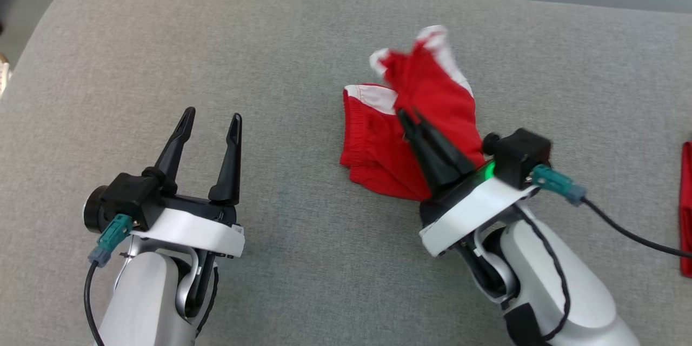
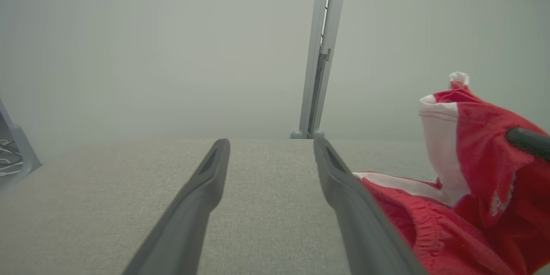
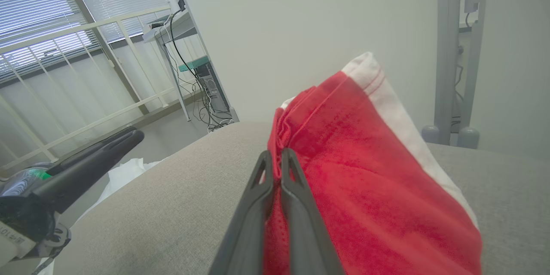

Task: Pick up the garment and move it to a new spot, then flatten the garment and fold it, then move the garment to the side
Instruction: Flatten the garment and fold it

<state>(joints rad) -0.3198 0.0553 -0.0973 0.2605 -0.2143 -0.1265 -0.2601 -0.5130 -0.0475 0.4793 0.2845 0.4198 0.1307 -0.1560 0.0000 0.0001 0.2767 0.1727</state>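
The garment [image 1: 416, 119] is a pair of red shorts with white trim, bunched on the grey table [image 1: 303, 54] right of centre. My right gripper [image 1: 410, 115] is shut on a fold of the garment [image 3: 343, 180] and lifts part of it off the surface, while the lower part still rests on the table. My left gripper [image 1: 211, 119] hovers open over bare table at the lower left, well apart from the cloth. In the left wrist view the garment [image 2: 464, 180] rises at the right, beside the open left gripper [image 2: 270, 144].
Another red item [image 1: 686, 205] lies at the table's right edge. A grey post [image 2: 320, 51] stands behind the table's far edge. Beyond the table's left side are railings, a desk and cables [image 3: 189, 51]. Bare table spreads to the left and front.
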